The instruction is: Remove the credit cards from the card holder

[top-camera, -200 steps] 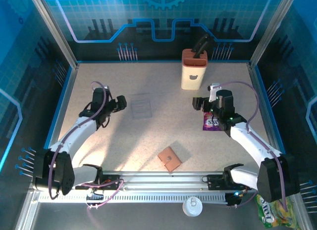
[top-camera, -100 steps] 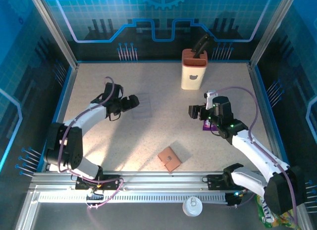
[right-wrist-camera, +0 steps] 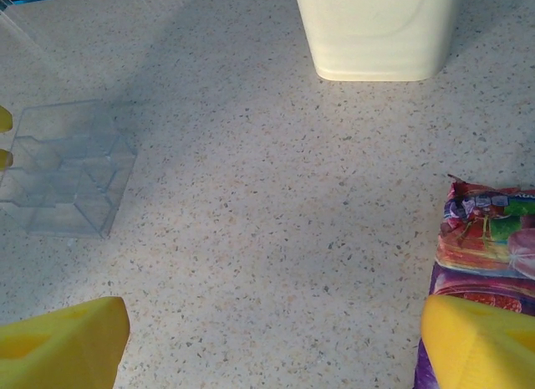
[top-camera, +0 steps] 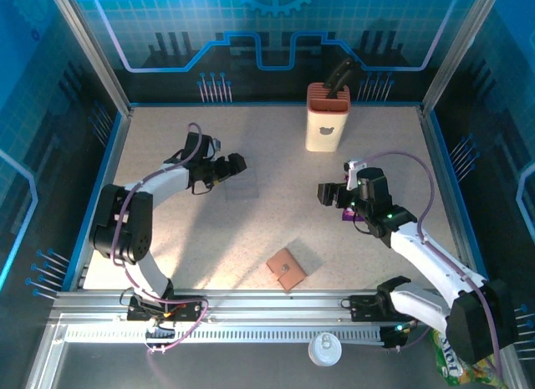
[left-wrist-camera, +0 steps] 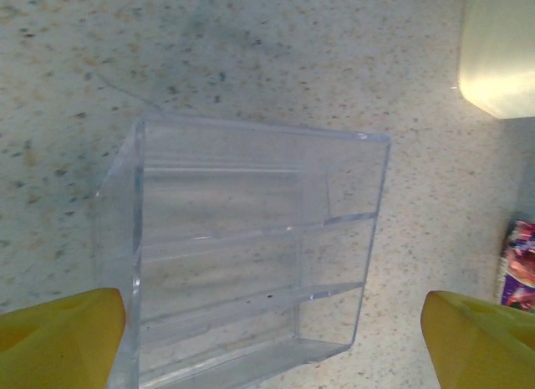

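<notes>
The card holder (top-camera: 286, 269) lies folded shut on the table, close to the near edge and about midway along it. Its brown outer face is up and whatever it holds is hidden. It is well apart from both grippers.

The left gripper (top-camera: 230, 166) hangs over the far left part of the table. In the left wrist view its yellow fingertips (left-wrist-camera: 63, 335) are spread wide, one on either side of a clear plastic compartment box (left-wrist-camera: 251, 255). The box stands on the speckled surface, with thin dividers crossing its inside. I cannot tell whether either pad touches a wall of the box.

The right gripper (top-camera: 328, 192) sits right of centre and points toward the left side of the table. In the right wrist view it (right-wrist-camera: 267, 339) is also spread wide, with only bare tabletop between the pads. A purple-red snack packet (right-wrist-camera: 489, 238) lies flat just beside its right pad, partly under the arm in the top view.

A tall orange-and-cream upright box (top-camera: 326, 117) stands near the far edge, right of centre, with a dark object sticking out of its top. From the right wrist camera the clear box appears toward the left, well apart from the cream base of the upright box.
</notes>
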